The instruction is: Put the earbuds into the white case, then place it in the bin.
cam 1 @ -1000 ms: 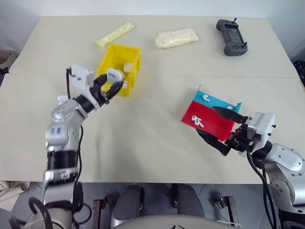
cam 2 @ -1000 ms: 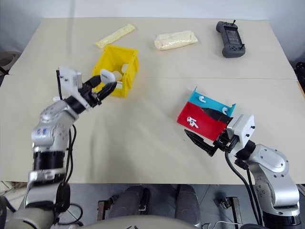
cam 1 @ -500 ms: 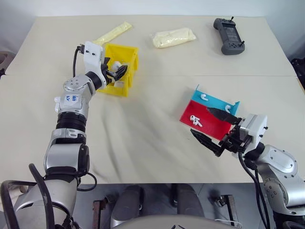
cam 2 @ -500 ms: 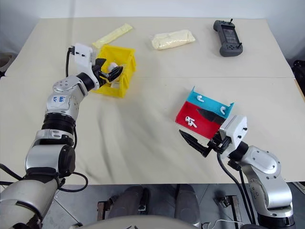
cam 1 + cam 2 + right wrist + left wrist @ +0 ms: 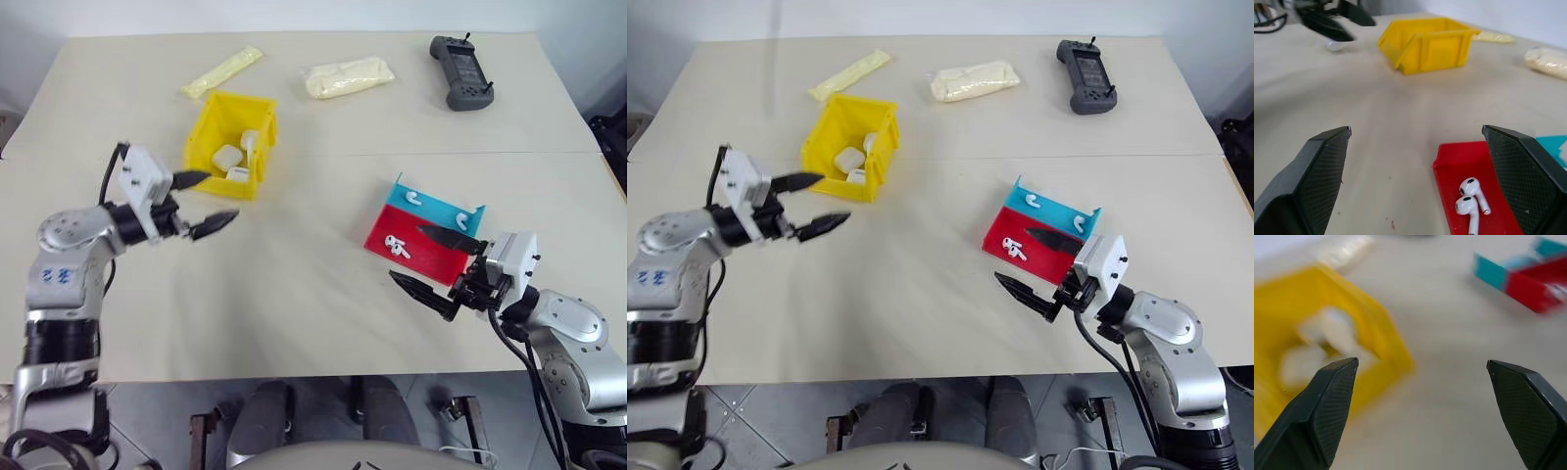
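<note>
My left pincer hangs spread and empty just beside the bin, where three white cases lie. My right pincer is spread too, near the tray holding four earbuds.

In the left wrist view the bin is smeared by blur, and the white cases inside cannot be counted (only pale blotches). The tray is cut off at that picture's edge.
</note>
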You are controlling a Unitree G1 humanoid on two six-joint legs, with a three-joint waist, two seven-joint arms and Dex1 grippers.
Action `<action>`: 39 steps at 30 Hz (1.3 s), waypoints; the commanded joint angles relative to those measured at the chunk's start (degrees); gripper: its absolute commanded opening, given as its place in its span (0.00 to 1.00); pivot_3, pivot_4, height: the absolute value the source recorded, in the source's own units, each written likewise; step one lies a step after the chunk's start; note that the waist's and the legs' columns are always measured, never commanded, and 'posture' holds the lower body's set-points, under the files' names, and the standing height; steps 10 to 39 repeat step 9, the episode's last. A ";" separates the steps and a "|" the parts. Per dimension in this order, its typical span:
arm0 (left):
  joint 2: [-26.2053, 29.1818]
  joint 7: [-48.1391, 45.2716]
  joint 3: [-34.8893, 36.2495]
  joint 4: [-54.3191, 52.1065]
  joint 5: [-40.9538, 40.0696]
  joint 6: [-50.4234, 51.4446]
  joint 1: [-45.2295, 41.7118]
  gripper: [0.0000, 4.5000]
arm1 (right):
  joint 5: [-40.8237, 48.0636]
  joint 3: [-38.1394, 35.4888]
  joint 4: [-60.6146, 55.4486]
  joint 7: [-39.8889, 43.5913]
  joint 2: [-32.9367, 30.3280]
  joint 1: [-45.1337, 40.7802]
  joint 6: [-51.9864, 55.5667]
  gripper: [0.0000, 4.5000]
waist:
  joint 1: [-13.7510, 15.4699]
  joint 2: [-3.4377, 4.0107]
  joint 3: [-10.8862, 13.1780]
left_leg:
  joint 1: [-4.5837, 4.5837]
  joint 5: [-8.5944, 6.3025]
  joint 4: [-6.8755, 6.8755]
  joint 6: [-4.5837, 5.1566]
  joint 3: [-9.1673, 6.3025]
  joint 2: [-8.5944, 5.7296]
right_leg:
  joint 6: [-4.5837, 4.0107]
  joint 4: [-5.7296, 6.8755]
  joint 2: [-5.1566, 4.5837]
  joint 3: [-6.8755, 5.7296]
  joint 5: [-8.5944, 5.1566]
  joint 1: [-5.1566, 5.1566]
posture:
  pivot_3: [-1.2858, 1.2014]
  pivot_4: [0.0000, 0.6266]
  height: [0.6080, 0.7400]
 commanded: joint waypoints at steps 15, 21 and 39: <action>-2.06 -0.53 2.29 -11.24 -0.42 -9.25 14.27 0.99 | 1.95 -2.02 3.43 6.12 -3.35 -2.84 -0.60 1.00 | 0.90 -0.01 0.00 | -0.04 -0.02 -0.02 0.00 -0.02 0.03 | -0.05 -0.01 -0.03 -0.02 -0.03 -0.02 | 0.52 0.24 1.00; -2.06 -0.53 2.29 -11.24 -0.42 -9.25 14.27 0.99 | 1.95 -2.02 3.43 6.12 -3.35 -2.84 -0.60 1.00 | 0.90 -0.01 0.00 | -0.04 -0.02 -0.02 0.00 -0.02 0.03 | -0.05 -0.01 -0.03 -0.02 -0.03 -0.02 | 0.52 0.24 1.00; -2.06 -0.53 2.29 -11.24 -0.42 -9.25 14.27 0.99 | 1.95 -2.02 3.43 6.12 -3.35 -2.84 -0.60 1.00 | 0.90 -0.01 0.00 | -0.04 -0.02 -0.02 0.00 -0.02 0.03 | -0.05 -0.01 -0.03 -0.02 -0.03 -0.02 | 0.52 0.24 1.00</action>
